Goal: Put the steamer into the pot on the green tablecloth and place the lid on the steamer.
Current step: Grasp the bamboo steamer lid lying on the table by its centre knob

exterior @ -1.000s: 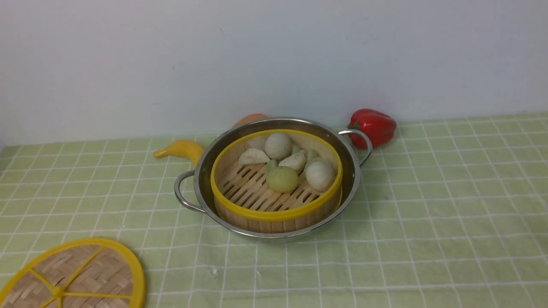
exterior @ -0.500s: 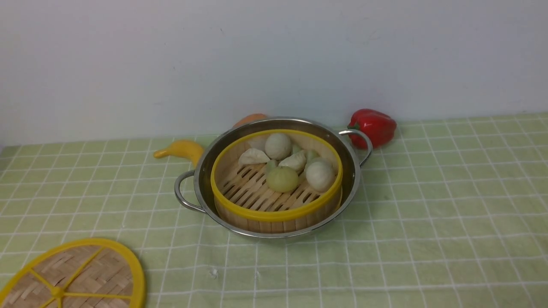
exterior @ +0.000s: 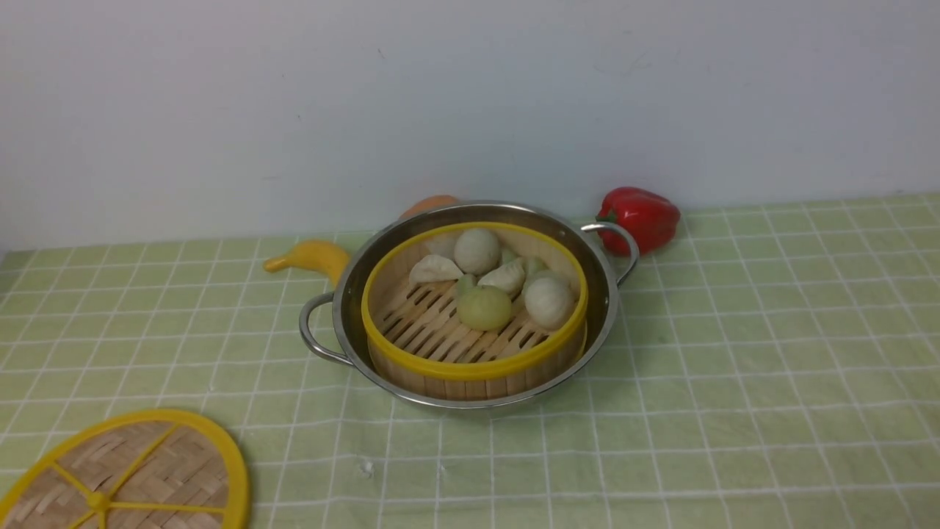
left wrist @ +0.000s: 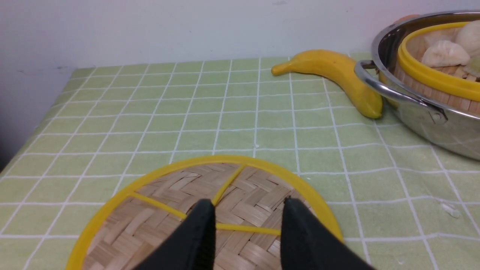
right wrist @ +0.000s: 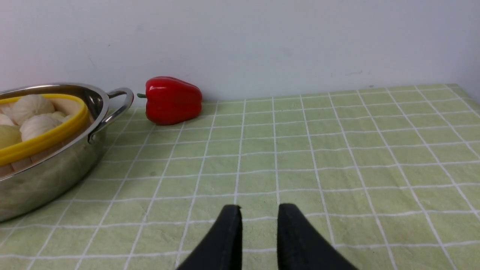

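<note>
The steamer (exterior: 470, 369), a bamboo basket with a yellow rim and white and pale-green dumplings, sits inside the steel pot (exterior: 339, 308) on the green tablecloth (exterior: 734, 367). The lid (exterior: 147, 470), a flat woven disc with a yellow rim, lies on the cloth at the front left. In the left wrist view my left gripper (left wrist: 247, 204) is open over the lid (left wrist: 180, 187), fingers on either side of a yellow spoke. In the right wrist view my right gripper (right wrist: 258, 210) is open and empty over bare cloth, right of the pot (right wrist: 37, 180). Neither gripper shows in the front view.
A yellow banana (exterior: 312, 257) lies behind the pot's left handle. A red bell pepper (exterior: 642, 217) sits by the right handle near the wall. An orange object (exterior: 429, 204) peeks out behind the pot. The cloth's left edge (left wrist: 22, 150) is near the lid.
</note>
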